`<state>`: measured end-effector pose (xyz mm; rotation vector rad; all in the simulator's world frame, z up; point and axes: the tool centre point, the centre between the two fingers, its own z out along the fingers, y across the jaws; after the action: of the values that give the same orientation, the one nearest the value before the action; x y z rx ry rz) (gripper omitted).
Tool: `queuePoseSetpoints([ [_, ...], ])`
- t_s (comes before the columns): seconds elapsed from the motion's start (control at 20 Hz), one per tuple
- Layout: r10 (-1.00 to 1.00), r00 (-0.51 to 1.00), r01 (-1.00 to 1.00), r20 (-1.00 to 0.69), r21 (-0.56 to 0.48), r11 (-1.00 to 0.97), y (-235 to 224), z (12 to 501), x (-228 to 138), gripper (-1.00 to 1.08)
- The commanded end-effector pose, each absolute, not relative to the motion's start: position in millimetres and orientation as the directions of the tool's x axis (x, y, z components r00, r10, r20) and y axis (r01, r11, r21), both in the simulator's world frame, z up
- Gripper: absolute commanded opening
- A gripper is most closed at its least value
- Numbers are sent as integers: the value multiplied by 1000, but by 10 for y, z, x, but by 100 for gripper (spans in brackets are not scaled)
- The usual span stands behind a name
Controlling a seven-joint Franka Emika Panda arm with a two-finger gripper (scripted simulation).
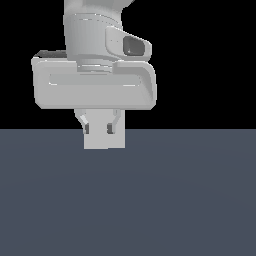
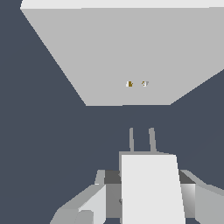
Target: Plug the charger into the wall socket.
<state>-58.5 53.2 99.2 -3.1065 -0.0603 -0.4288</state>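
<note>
In the wrist view my gripper is shut on the charger, an off-white block with two grey prongs pointing at the wall socket. The socket is a flat light-grey plate with two tiny holes near its middle. A strip of dark floor shows between the prong tips and the plate, so they are apart. The prongs stand roughly in line with the holes. In the exterior view the gripper hangs low in front of the socket. There the charger blends into the pale plate behind it.
A dark blue-grey floor spreads all around under the hand. Black background fills the upper part of the exterior view. The large pale hand body covers much of what lies behind it.
</note>
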Motion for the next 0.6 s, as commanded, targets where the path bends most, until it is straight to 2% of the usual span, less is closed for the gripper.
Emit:
queuePoseSetpoints([
  [0.0,46,962,48,270,0,-999,532,1000,-582,-100],
  [0.55,46,962,48,270,0,-999,534,1000,-534,-100],
])
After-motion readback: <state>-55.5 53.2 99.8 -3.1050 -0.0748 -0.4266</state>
